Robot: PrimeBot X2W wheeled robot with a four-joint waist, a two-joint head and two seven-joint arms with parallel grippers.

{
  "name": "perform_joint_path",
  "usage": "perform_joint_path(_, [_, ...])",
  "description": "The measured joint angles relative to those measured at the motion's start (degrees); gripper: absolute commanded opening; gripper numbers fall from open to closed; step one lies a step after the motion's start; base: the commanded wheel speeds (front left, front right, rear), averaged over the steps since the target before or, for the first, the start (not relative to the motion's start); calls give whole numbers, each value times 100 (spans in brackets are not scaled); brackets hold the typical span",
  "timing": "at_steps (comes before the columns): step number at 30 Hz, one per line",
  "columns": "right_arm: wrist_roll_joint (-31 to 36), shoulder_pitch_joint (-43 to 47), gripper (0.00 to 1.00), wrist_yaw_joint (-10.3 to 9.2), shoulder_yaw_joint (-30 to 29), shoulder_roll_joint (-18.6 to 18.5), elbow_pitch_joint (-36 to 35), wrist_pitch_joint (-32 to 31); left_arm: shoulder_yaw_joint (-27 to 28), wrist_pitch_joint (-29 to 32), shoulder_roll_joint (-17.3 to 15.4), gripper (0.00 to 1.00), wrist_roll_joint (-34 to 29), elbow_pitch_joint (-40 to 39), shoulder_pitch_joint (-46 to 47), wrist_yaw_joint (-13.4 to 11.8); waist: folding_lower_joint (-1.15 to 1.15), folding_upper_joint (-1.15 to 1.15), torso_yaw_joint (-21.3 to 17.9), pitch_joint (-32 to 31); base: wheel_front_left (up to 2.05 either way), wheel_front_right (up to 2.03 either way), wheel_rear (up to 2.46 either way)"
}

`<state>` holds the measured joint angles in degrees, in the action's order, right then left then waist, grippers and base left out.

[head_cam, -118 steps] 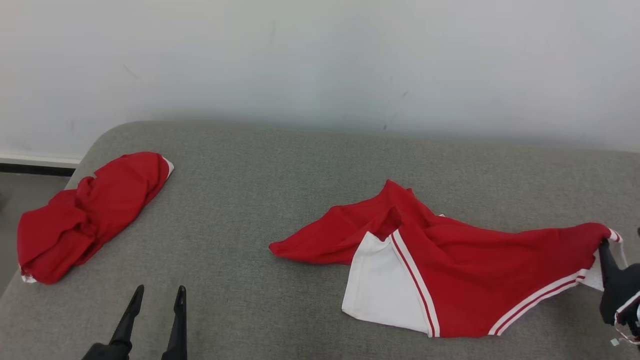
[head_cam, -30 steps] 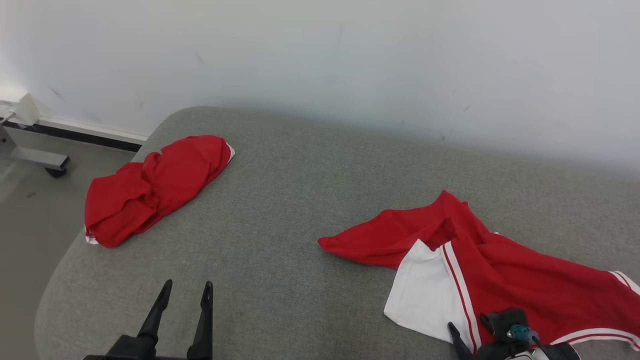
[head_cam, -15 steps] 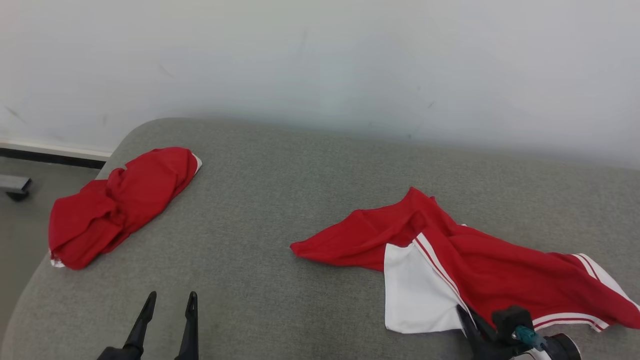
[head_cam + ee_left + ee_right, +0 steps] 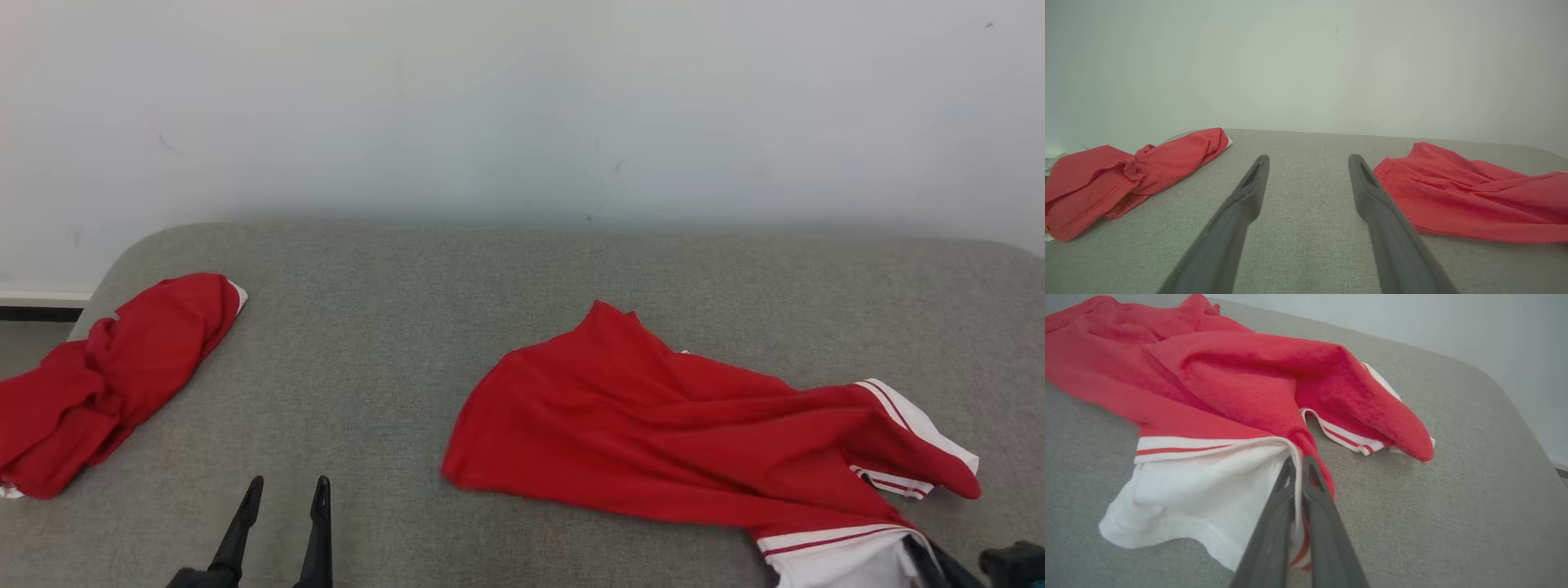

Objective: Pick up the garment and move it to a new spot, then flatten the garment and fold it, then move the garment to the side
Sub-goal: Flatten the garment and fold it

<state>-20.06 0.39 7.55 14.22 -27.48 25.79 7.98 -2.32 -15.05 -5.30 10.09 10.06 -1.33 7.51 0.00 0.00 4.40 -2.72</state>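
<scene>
Your right gripper (image 4: 1299, 461) has its jaws pressed together on the white edge of the garment (image 4: 1229, 375), with thin cloth sandwiched between the two dark tapered fingers. Your left gripper (image 4: 1308, 157) holds its jaws spread apart with nothing between them, above the bare, coarse-woven grey cushion (image 4: 392, 327). From the pinch, the garment runs away across the right half of the cushion: a white panel, a ribbed white band with a red stripe, then soft red knit in loose diagonal folds. Further off, at the left edge, lies a second red cloth (image 4: 106, 384), bunched into a rumpled roll. Beyond stands a plain pale wall (image 4: 522, 106).
</scene>
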Motion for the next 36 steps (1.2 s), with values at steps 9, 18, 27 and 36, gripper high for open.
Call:
perform_joint_path(9, [-163, 473, 100, 0, -487, -261, -920, -708, -30, 0, 7, 100, 0, 9, 10, 0, 0, 0, -97, 73, 0, 0, 0])
perform_joint_path(18, [-70, 626, 100, 0, -634, -37, -1828, -548, 77, 0, -15, 100, -8, -14, -14, 0, 0, 0, -183, 68, 0, 0, 0])
perform_joint_path(27, [404, 800, 100, 0, -1152, 632, -2283, 22, 194, 0, -13, 100, -41, -90, -71, 0, 0, 0, -349, 47, 0, 0, 0])
perform_joint_path(36, [660, 958, 100, 1, -1441, 1137, -2111, 91, 225, 0, -14, 100, -42, -90, -86, 0, 0, 0, -474, 46, 0, 0, 0])
